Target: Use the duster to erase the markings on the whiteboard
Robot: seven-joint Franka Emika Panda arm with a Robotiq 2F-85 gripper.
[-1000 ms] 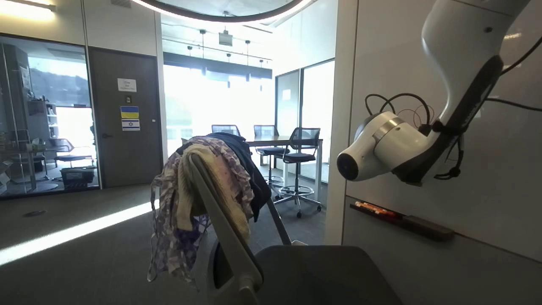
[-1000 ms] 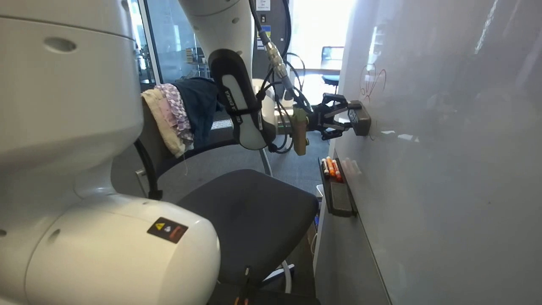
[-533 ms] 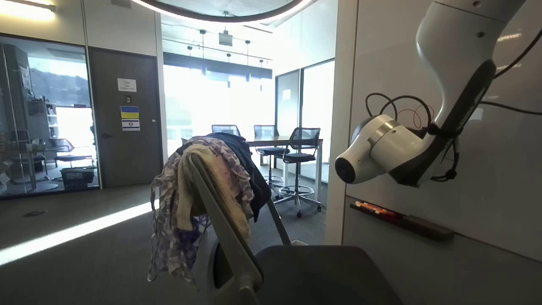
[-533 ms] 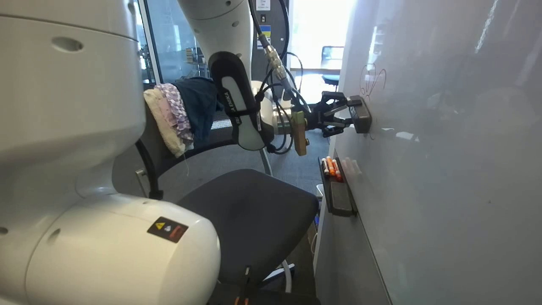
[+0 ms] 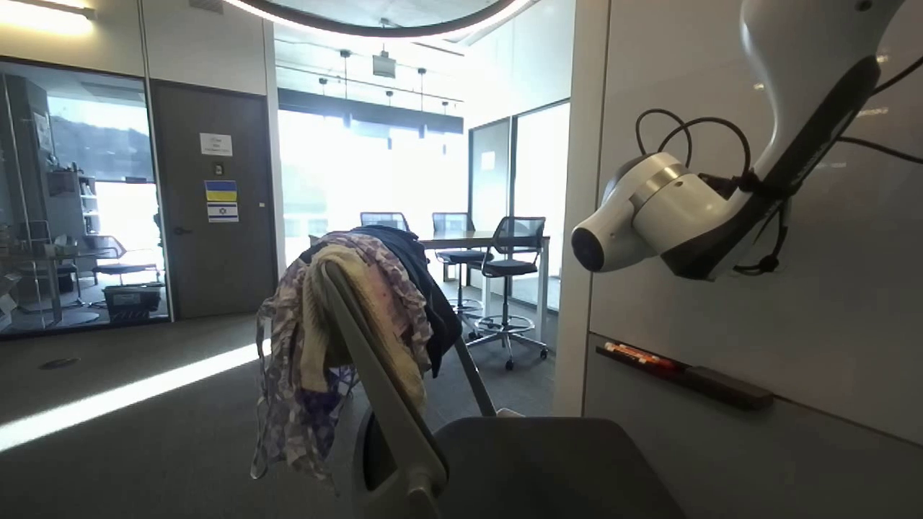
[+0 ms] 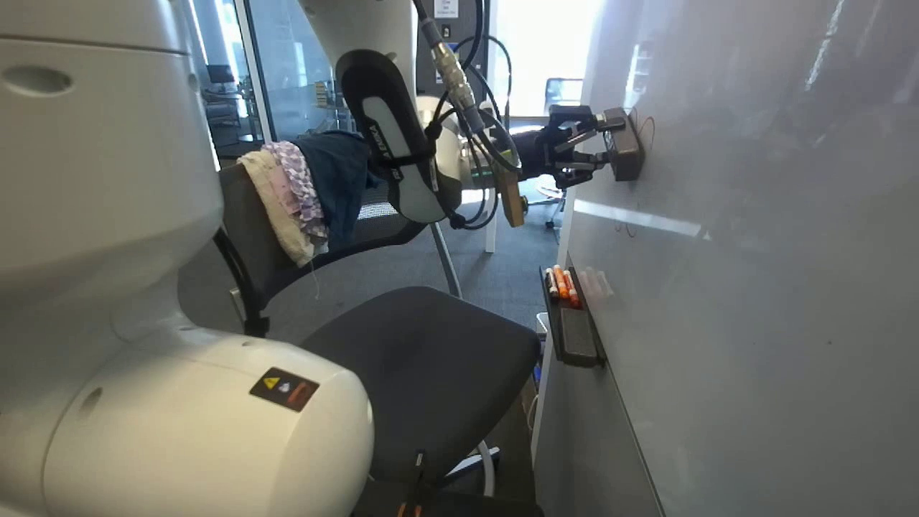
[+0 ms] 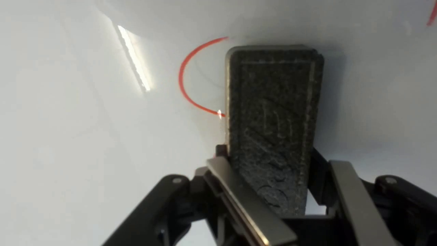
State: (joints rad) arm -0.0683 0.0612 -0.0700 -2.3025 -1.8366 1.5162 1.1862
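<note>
The duster (image 6: 626, 147), a dark grey block, is held flat against or very close to the whiteboard (image 6: 754, 287); exact contact cannot be told. My gripper (image 6: 607, 139) is shut on its sides. In the wrist view the gripper (image 7: 268, 167) grips the lower part of the duster (image 7: 273, 102). Red markings (image 7: 181, 75) curve out from the duster's left side, and another red stroke shows at the top right corner. In an exterior view, red markings (image 6: 652, 128) show beside the duster, with faint bits below it. The board under the duster is hidden. The arm hides the gripper in an exterior view.
A ledge (image 6: 583, 316) on the board's lower edge holds several markers (image 6: 560, 281) and another dark eraser (image 6: 576, 334). A chair (image 6: 431, 359) with clothes (image 6: 334, 183) over its back stands close below the arm. The ledge's eraser also shows in an exterior view (image 5: 728, 387).
The arm and gripper have moved up along the whiteboard with the duster, which now covers part of the red loops. Faint red bits now show lower down, where the duster was.
</note>
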